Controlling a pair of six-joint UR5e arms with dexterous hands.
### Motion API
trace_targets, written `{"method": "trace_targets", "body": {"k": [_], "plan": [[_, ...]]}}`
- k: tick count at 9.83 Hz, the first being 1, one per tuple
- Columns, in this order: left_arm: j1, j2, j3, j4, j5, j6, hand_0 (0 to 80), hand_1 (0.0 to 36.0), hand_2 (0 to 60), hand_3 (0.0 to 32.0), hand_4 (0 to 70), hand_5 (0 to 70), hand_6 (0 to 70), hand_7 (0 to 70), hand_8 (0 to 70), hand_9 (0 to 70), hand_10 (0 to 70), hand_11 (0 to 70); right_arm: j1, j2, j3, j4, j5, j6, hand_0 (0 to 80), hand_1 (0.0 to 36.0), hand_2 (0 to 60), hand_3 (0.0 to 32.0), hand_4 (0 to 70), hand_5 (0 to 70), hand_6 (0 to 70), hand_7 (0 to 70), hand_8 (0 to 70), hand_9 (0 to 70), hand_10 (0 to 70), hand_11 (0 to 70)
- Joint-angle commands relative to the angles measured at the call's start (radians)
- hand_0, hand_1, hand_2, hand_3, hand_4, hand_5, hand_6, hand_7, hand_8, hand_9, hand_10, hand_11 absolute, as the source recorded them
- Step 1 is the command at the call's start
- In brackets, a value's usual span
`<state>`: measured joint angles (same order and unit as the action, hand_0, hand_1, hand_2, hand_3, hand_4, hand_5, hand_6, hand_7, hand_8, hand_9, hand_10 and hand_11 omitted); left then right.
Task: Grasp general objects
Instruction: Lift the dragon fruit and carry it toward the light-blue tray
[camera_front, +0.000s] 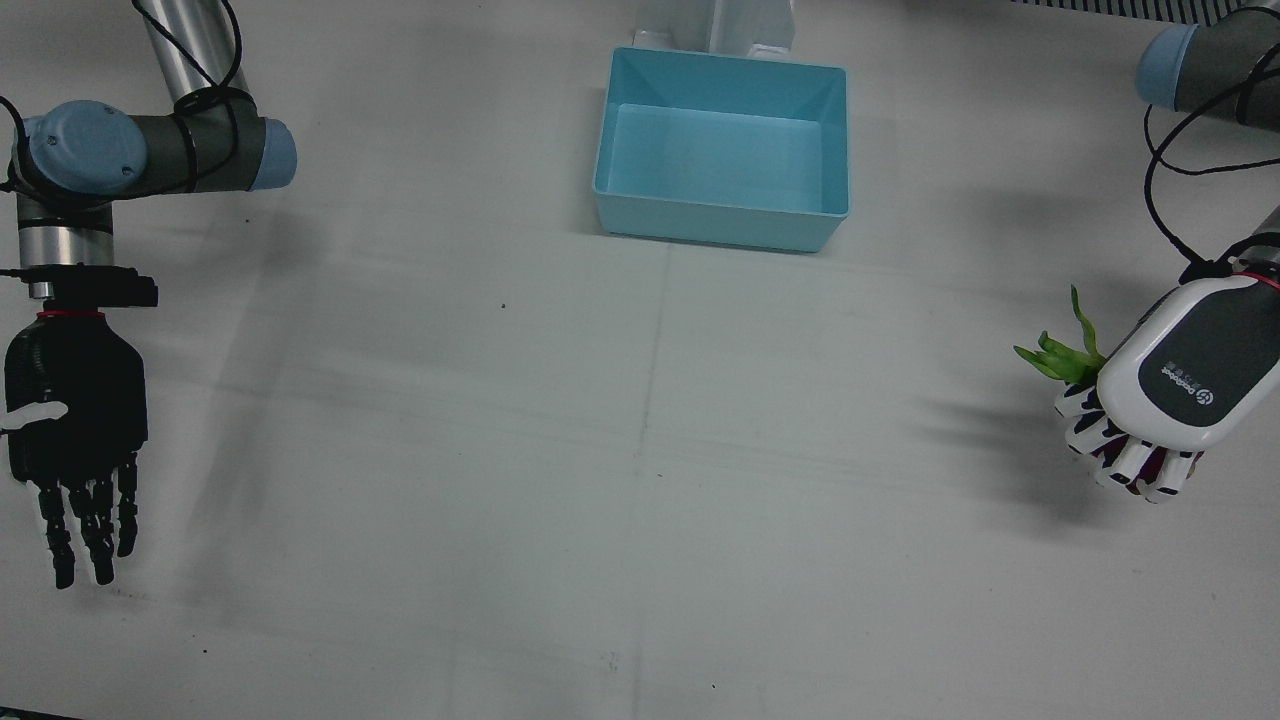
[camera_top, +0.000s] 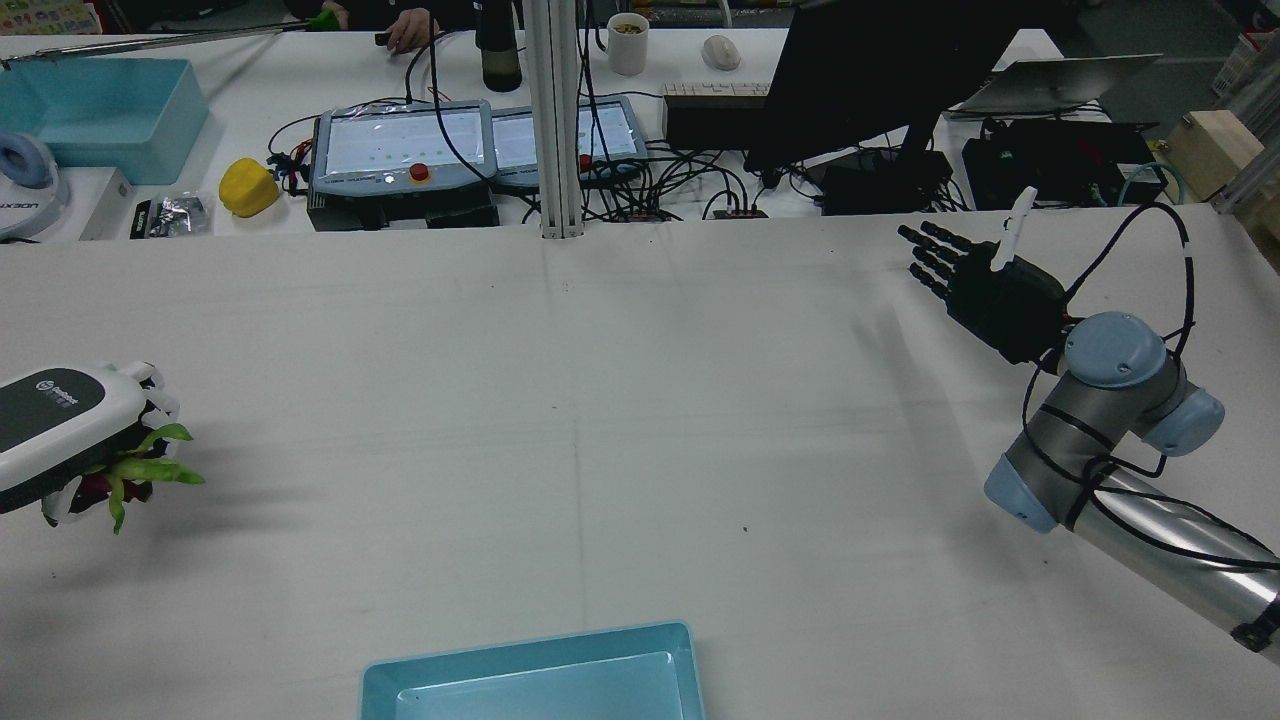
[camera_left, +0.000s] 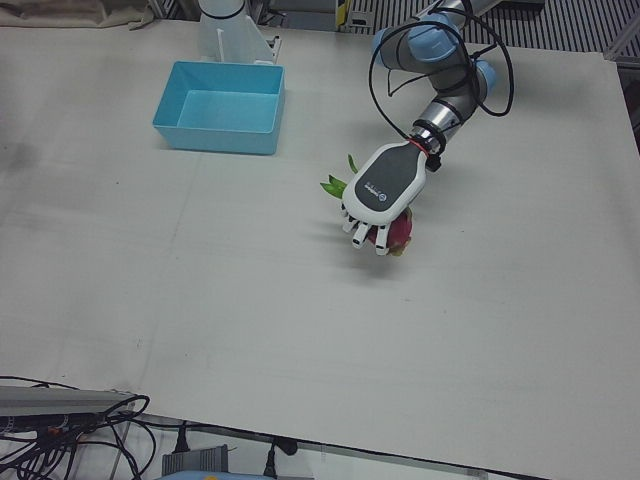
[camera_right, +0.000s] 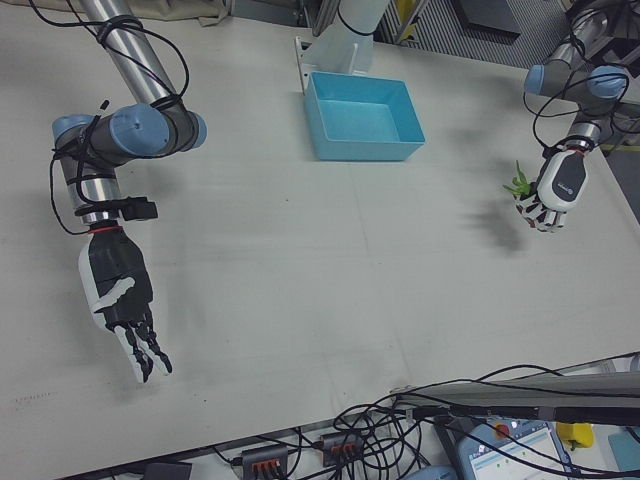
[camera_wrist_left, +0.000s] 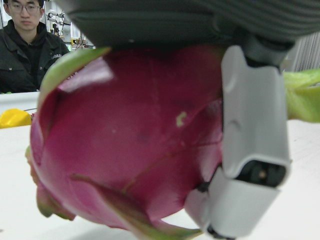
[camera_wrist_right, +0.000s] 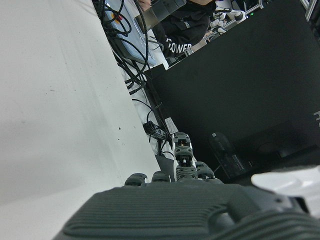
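Observation:
My left hand (camera_front: 1165, 385), white with a grey back, is shut on a magenta dragon fruit (camera_left: 399, 231) with green leaf tips (camera_front: 1060, 355). It holds the fruit above the table at the robot's left edge. The hand also shows in the rear view (camera_top: 60, 425), the left-front view (camera_left: 385, 190) and the right-front view (camera_right: 555, 190). The left hand view is filled by the fruit (camera_wrist_left: 130, 135) with a white finger (camera_wrist_left: 252, 130) wrapped over it. My right hand (camera_front: 75, 430), black, is open and empty, fingers straight, over the table's other side; it also shows in the rear view (camera_top: 985, 280).
A light blue empty bin (camera_front: 722, 150) stands at the table's middle near the robot's pedestals; it also shows in the rear view (camera_top: 540, 675). Beyond the far table edge are teach pendants (camera_top: 400, 150), cables and a monitor (camera_top: 860, 70).

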<state>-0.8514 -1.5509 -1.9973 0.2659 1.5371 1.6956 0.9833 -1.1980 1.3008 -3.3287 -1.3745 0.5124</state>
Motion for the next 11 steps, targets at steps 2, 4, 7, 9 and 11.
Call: {"method": "trace_targets", "body": {"k": [2, 4, 7, 9, 11], "plan": [[-0.003, -0.043, 0.049, -0.119, 0.144, -0.545, 75.9, 28.5, 60.0, 0.0, 70.0, 53.8, 70.0, 70.0, 70.0, 70.0, 70.0, 70.0, 0.0, 0.0, 0.0, 0.0, 0.0, 0.0, 0.0, 0.0, 0.0, 0.0, 0.0, 0.0, 0.0, 0.0, 0.0, 0.0, 0.0, 0.0], [-0.003, -0.107, 0.09, -0.12, 0.242, -0.757, 80.0, 31.3, 60.0, 0.0, 70.0, 54.0, 70.0, 70.0, 70.0, 70.0, 70.0, 70.0, 0.0, 0.0, 0.0, 0.0, 0.0, 0.0, 0.0, 0.0, 0.0, 0.0, 0.0, 0.0, 0.0, 0.0, 0.0, 0.0, 0.0, 0.0], [-0.003, -0.123, 0.097, -0.222, 0.377, -1.004, 80.0, 31.3, 60.0, 0.0, 70.0, 54.0, 70.0, 70.0, 70.0, 70.0, 70.0, 70.0, 0.0, 0.0, 0.0, 0.0, 0.0, 0.0, 0.0, 0.0, 0.0, 0.0, 0.0, 0.0, 0.0, 0.0, 0.0, 0.0, 0.0, 0.0], [-0.005, -0.123, 0.088, -0.29, 0.451, -1.166, 80.0, 30.9, 60.0, 0.0, 70.0, 54.0, 70.0, 70.0, 70.0, 70.0, 70.0, 70.0, 0.0, 0.0, 0.0, 0.0, 0.0, 0.0, 0.0, 0.0, 0.0, 0.0, 0.0, 0.0, 0.0, 0.0, 0.0, 0.0, 0.0, 0.0], [-0.023, -0.114, 0.081, -0.347, 0.506, -1.247, 80.0, 31.5, 60.0, 0.0, 70.0, 54.0, 70.0, 70.0, 70.0, 70.0, 70.0, 70.0, 0.0, 0.0, 0.0, 0.0, 0.0, 0.0, 0.0, 0.0, 0.0, 0.0, 0.0, 0.0, 0.0, 0.0, 0.0, 0.0, 0.0, 0.0]]}}
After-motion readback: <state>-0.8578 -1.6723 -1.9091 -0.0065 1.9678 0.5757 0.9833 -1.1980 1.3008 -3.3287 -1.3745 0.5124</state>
